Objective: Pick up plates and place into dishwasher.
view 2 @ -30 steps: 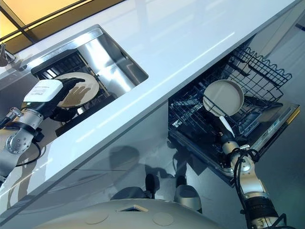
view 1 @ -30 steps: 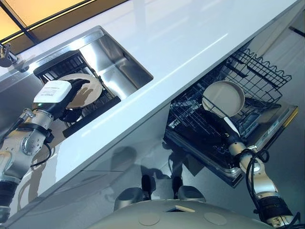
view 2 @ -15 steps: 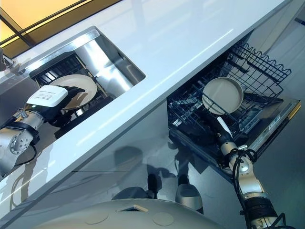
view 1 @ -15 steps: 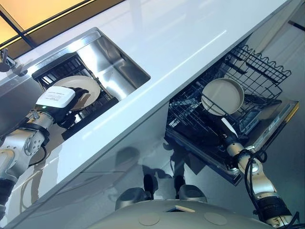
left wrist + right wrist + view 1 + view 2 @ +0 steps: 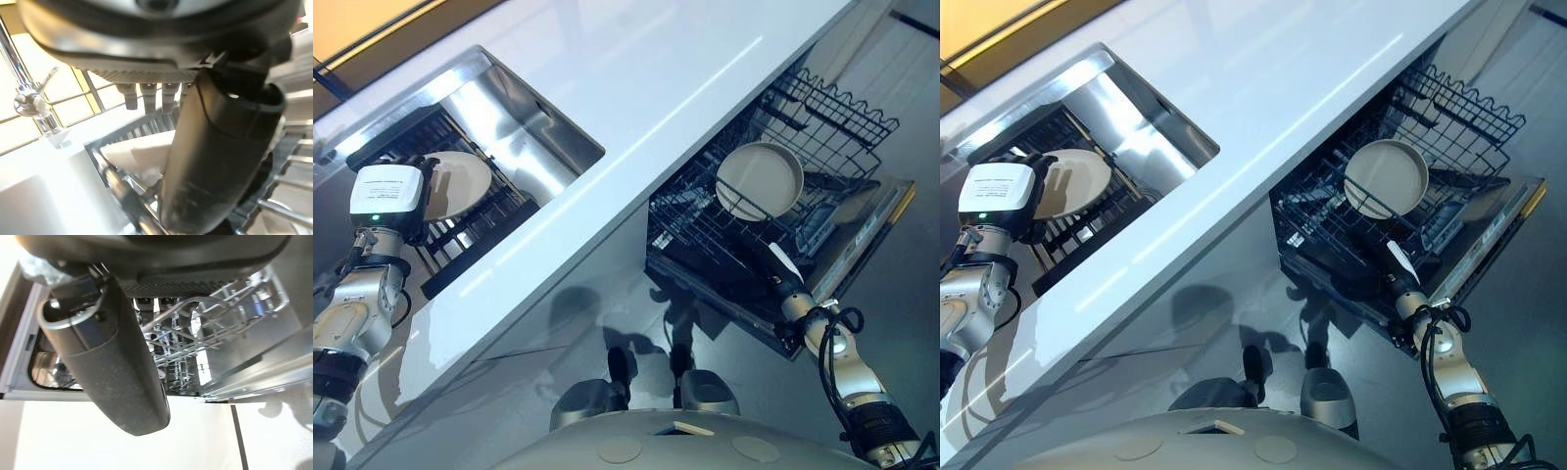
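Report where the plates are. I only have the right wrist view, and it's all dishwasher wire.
Observer: One plate lies face up in the dishwasher rack, just past the right robot hand.
Operator: Give me the other one.
Observer: A second plate leans in the black rack inside the sink.
Operator: Tell me where the left arm is.
Observer: The left robot hand is against that plate's edge. I cannot tell whether it has a grip.

White countertop, steel sink set in it, chrome tap, grey glossy floor
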Robot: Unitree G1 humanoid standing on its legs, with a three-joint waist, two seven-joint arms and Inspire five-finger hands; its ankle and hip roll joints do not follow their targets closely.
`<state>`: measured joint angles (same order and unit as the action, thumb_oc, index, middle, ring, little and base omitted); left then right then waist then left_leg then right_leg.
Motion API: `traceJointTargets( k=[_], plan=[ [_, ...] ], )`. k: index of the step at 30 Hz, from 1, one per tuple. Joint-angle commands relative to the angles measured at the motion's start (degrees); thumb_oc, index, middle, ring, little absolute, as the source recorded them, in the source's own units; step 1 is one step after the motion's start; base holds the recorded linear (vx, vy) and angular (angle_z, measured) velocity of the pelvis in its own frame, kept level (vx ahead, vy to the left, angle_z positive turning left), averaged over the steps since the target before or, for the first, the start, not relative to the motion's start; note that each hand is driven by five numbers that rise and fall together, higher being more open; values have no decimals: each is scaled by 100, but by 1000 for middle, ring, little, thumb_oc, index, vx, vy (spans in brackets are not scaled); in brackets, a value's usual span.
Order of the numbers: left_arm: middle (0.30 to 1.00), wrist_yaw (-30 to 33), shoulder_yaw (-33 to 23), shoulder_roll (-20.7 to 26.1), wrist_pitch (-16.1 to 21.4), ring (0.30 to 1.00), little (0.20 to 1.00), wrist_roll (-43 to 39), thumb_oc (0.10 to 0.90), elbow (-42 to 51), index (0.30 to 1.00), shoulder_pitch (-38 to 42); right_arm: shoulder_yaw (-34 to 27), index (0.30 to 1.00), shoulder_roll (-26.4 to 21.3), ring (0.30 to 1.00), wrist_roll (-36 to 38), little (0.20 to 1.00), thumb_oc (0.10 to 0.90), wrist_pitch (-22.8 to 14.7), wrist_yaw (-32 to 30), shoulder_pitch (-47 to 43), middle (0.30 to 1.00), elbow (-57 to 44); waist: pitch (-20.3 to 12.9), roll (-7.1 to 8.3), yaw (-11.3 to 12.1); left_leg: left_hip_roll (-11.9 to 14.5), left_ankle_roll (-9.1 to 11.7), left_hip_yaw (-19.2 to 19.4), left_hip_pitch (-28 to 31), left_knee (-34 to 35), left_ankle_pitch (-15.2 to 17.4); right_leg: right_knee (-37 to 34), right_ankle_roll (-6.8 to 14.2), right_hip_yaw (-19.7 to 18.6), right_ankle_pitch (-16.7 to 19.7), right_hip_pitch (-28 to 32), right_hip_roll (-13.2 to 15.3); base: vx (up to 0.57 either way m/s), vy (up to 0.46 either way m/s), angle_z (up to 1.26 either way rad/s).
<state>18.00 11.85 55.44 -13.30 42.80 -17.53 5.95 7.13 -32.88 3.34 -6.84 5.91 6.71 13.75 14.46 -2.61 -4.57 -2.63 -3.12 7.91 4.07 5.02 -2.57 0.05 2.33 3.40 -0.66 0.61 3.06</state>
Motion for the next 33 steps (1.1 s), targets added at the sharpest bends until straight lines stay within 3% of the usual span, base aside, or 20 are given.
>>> traceJointTargets(
  k=[1,2,4,5,12,19,27,33],
  plan=[
    [900,487,227,77,-522,900,900,203,800,-615,900,1297,65,900,-316,900,344,900,800,-516,-145,-452,900,-297,39,-3,-205,-155,-111,-59,-343,-608,758,1088,395,11,-469,-743,-144,-6,38,-17],
    [608,537,322,69,-457,608,560,133,460,-776,608,1404,90,900,-325,900,372,900,800,-528,-173,-474,900,-298,67,16,-230,-154,-118,-46,-361,-611,760,1111,402,-22,-447,-782,-148,-9,24,-16],
    [441,631,401,21,-308,441,365,-99,265,-980,441,1534,104,900,-326,900,439,900,800,-580,-184,-476,900,-302,104,39,-267,-138,-118,-9,-398,-621,763,1105,398,-75,-444,-822,-168,-18,2,-16],
    [300,665,429,-26,-171,300,200,-154,100,-1047,300,1587,109,900,-305,900,431,900,800,-621,-198,-465,900,-287,116,49,-287,-135,-118,4,-418,-632,767,1105,397,-97,-436,-844,-178,-21,-5,-14],
    [300,941,532,-49,268,300,200,-532,100,-1174,300,1866,59,900,-246,900,481,900,800,-826,-86,-420,900,-266,79,12,-357,-141,-98,8,-406,-659,770,1095,353,-96,-479,-789,-192,-4,-2,-4],
    [300,1329,144,101,399,300,200,-456,100,-680,300,1641,-22,900,-138,900,562,900,800,-938,-144,-431,900,-458,-141,-70,-230,-146,-36,-132,-268,-583,751,943,282,69,-579,-527,-184,-9,-52,4],
    [300,2062,-1645,271,916,300,200,-749,100,477,300,399,-680,900,55,900,290,900,800,-1115,-852,-507,900,-1379,-525,-189,84,-127,50,-383,-58,-390,700,663,170,278,-675,-136,-218,-27,-94,13],
    [300,2404,-2827,-45,1280,300,200,-1024,100,1301,300,-434,-1322,900,101,900,183,900,800,-1186,-1306,-636,900,-2071,-679,-193,263,-111,126,-531,62,-251,663,529,115,374,-744,81,-260,-54,-86,17]
  ],
)
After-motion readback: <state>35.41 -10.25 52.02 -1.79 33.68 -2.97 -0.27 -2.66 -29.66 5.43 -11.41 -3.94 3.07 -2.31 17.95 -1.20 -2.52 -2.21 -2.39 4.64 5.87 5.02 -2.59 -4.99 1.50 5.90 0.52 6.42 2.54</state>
